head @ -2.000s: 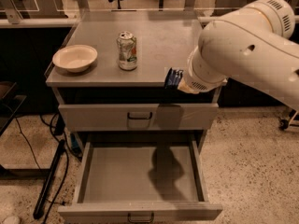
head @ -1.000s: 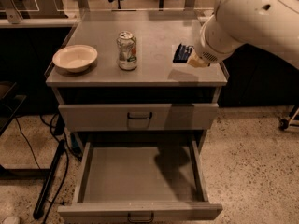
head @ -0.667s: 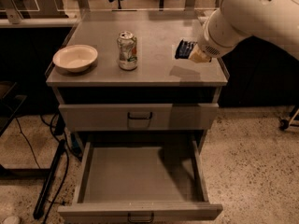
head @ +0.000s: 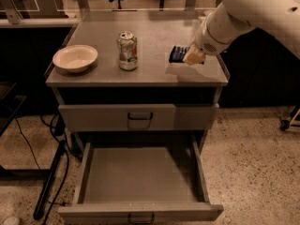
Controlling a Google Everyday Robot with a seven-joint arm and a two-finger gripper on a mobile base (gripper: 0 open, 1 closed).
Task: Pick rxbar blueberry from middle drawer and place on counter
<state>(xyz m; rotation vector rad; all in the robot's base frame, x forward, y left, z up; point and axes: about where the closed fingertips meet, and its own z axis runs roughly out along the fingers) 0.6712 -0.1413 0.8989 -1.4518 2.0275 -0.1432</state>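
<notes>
Navy rxbar blueberry (head: 178,54) with pale lettering, held in cream gripper (head: 189,56) over grey counter (head: 154,76), right side; silver can (head: 127,50); cream bowl (head: 75,58).

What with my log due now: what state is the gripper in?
The gripper: closed, holding the rxbar, over the right side of the counter.

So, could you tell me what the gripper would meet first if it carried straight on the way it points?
Probably the counter: the gripper, holding the rxbar blueberry, points down and left over its right side, so the bar would likely touch first, though depth is unclear.
</notes>
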